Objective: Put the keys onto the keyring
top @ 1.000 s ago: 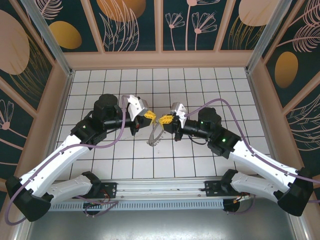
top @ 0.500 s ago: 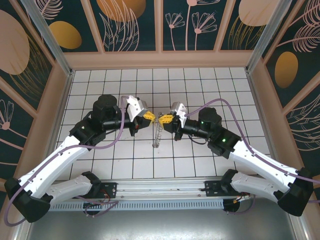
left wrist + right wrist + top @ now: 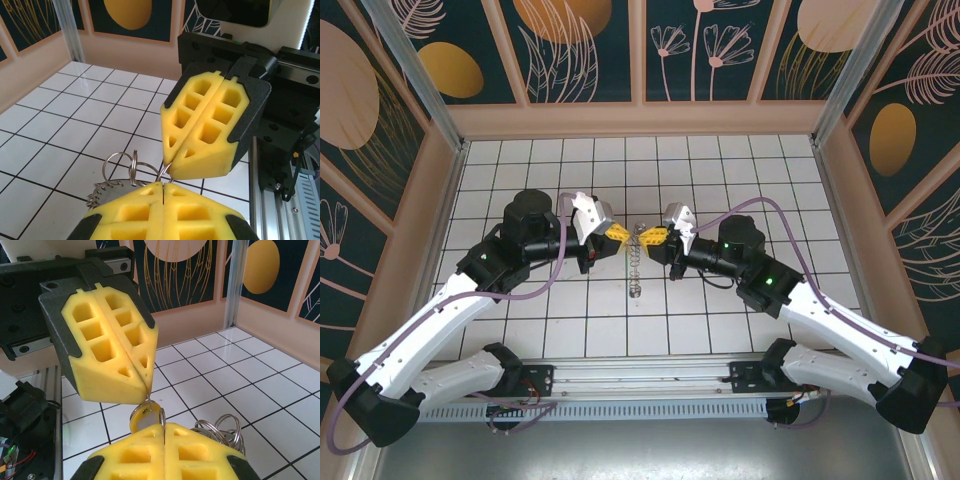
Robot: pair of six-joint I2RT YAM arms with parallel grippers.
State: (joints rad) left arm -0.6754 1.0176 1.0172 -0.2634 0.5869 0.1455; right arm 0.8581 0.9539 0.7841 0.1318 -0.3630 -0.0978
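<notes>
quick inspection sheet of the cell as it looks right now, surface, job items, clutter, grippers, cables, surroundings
surface: white tiled floor, looks dry and unmarked
job's things: keyring hangs edge-on, off the tiles, below the two meeting grippers; brass-tan key sits between the pad tips, its bow right beside the ring wire; whether it is threaded on cannot be told
clutter: nothing seen
grippers: left gripper closed, apparently on the key; right gripper closed, apparently on the keyring; tips almost touching
cables: purple cables loop along both arms, apart from the ring
surroundings: dark floral wall panels; metal rail at the near edge
</notes>
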